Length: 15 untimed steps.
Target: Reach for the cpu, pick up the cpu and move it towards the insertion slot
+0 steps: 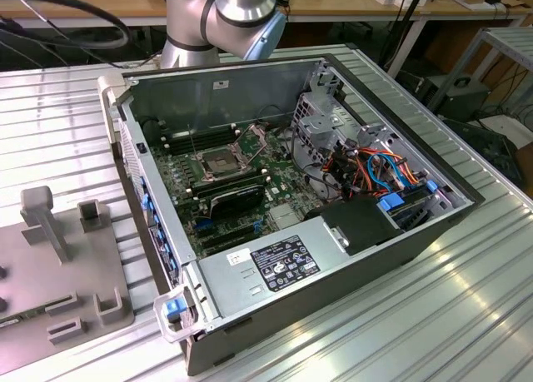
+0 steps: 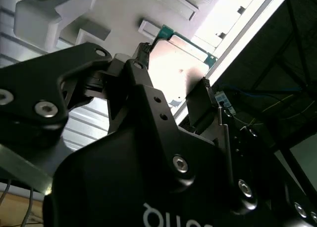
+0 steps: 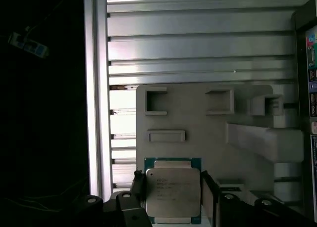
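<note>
The silver-grey, round-jointed arm point(image 1: 237, 7) ends in a black gripper point(image 2: 174, 68) dotted with silver screws point(image 2: 180, 163).

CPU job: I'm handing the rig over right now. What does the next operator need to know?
Gripper: fingers shut on two opposite edges of the cpu.
Cpu: held clear above the grey fixture plate, outside the case.
Slot: inside the case, flap raised.
Done: reach and pick-up.
Left: the cpu is not yet at the slot.
</note>
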Motion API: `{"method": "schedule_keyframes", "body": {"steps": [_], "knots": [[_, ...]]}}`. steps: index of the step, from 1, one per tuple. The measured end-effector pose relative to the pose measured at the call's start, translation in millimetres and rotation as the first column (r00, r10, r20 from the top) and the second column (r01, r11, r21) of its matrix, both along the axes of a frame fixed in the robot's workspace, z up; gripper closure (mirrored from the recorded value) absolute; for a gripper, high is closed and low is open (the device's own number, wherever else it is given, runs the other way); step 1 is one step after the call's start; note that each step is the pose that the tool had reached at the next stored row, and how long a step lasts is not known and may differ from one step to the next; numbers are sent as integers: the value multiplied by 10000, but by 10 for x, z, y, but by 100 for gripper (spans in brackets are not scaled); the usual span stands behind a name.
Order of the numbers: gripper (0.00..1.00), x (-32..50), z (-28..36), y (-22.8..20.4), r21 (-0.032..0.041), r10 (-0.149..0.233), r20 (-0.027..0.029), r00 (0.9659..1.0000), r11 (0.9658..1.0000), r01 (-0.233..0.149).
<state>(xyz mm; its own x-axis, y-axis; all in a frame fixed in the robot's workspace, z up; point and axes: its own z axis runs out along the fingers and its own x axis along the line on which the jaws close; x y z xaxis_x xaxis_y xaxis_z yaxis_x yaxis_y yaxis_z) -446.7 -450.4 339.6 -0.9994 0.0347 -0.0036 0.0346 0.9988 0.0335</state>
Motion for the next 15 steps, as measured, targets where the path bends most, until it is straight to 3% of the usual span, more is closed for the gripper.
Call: {"method": "schedule_keyframes", "body": {"steps": [2,4,13,15], "knots": [[45,0,141,1,-14,1,0,10000,10000,-1],[45,0,233,1,-30,0,0,10000,10000,0],[45,0,488,3,-61,0,0,10000,10000,0],[45,0,518,3,-60,0,1,10000,10000,0]]}}
